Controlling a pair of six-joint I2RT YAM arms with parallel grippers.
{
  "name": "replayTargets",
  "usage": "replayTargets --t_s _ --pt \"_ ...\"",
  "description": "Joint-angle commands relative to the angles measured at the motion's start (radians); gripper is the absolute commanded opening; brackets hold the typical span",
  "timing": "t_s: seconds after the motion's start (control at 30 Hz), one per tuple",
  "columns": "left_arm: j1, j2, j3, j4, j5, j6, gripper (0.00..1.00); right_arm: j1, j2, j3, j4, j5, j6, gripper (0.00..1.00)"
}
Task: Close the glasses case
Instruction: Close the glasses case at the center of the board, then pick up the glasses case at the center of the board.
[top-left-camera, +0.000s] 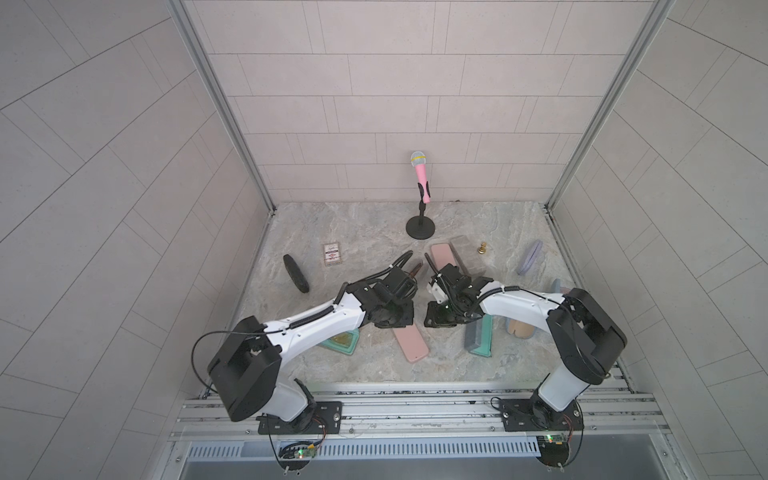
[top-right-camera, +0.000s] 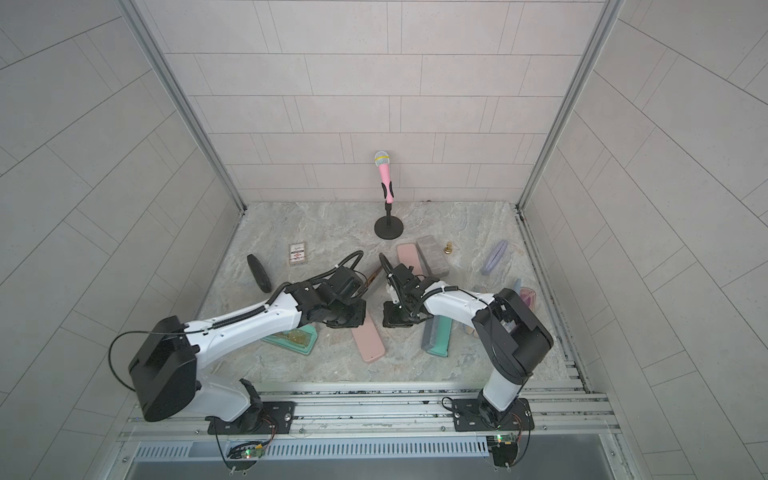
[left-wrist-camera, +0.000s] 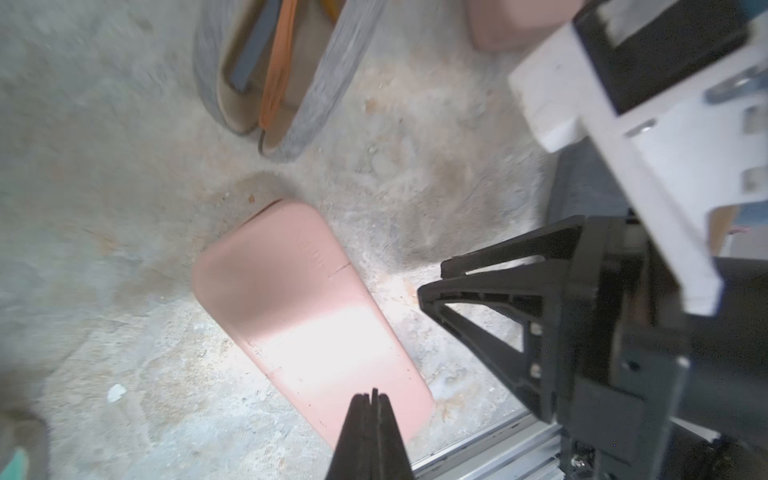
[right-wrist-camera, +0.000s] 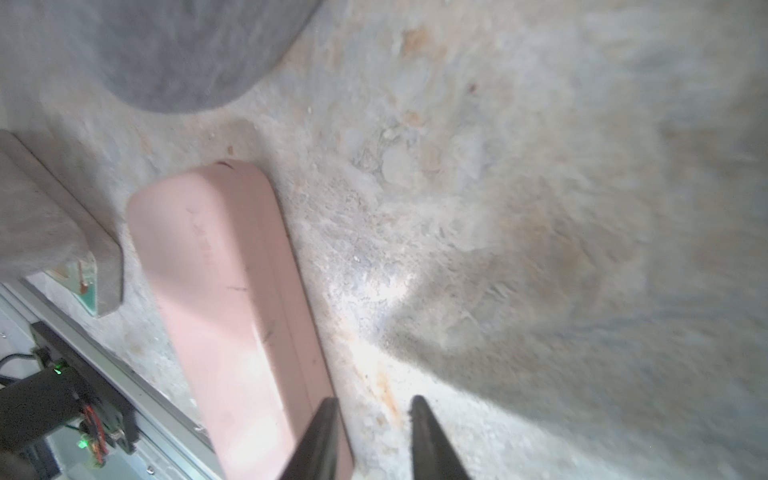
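- Well, we see the pink glasses case (top-left-camera: 410, 343) lying closed on the table (top-left-camera: 365, 232), between both grippers.
- A grey case (left-wrist-camera: 332, 83) lies open, glasses (left-wrist-camera: 278, 70) inside.
- Our left gripper (left-wrist-camera: 371, 397) is pinched together, empty, above the pink case.
- Our right gripper (right-wrist-camera: 374, 405) stands partly apart, empty, beside it.

On the table (top-left-camera: 374, 232), the glasses case (top-left-camera: 410, 343) lies front-centre between the left-hand case (top-left-camera: 344, 342) and the right-hand case (top-left-camera: 480, 338), with the microphone stand (top-left-camera: 420, 227) well behind.

Pink microphone (top-left-camera: 421, 172) upright on its stand (top-left-camera: 420, 228) at the back; card box (top-left-camera: 331, 254) lying flat out left, small gold pawn (top-left-camera: 482, 247) standing right.
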Motion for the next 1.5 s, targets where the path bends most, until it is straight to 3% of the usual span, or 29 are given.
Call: replayTargets --t_s 0.0,0.13,0.37,0.77,0.97,1.17,1.3,1.4,1.47 --pt "0.046 -0.048 0.04 -0.104 -0.082 0.044 0.0 0.003 -0.061 0.052 -0.098 0.067 0.008 0.55" --pt "0.132 -0.075 0.047 -0.124 -0.06 0.058 0.0 0.002 -0.051 0.14 -0.158 0.103 0.035 0.76" --pt "0.215 -0.149 0.013 -0.124 -0.033 0.099 0.0 -0.017 0.082 0.3 -0.117 0.071 0.224 1.0" --pt "0.3 -0.289 -0.11 -0.113 0.013 0.124 0.0 -0.01 0.41 0.689 -0.271 0.162 0.344 1.0" --pt "0.353 -0.337 -0.157 -0.108 0.043 0.138 0.0 -0.003 0.489 0.766 -0.342 0.207 0.339 1.0" --pt "0.376 -0.338 -0.177 -0.101 0.073 0.15 0.0 -0.004 0.577 0.868 -0.408 0.231 0.307 0.92" --pt "0.385 -0.328 -0.18 -0.1 0.088 0.156 0.0 -0.006 0.615 0.909 -0.429 0.232 0.29 0.8" --pt "0.386 -0.322 -0.183 -0.095 0.094 0.157 0.0 -0.008 0.617 0.905 -0.436 0.254 0.28 0.63" --pt "0.388 -0.317 -0.185 -0.09 0.096 0.157 0.0 -0.009 0.609 0.897 -0.435 0.266 0.27 0.44"
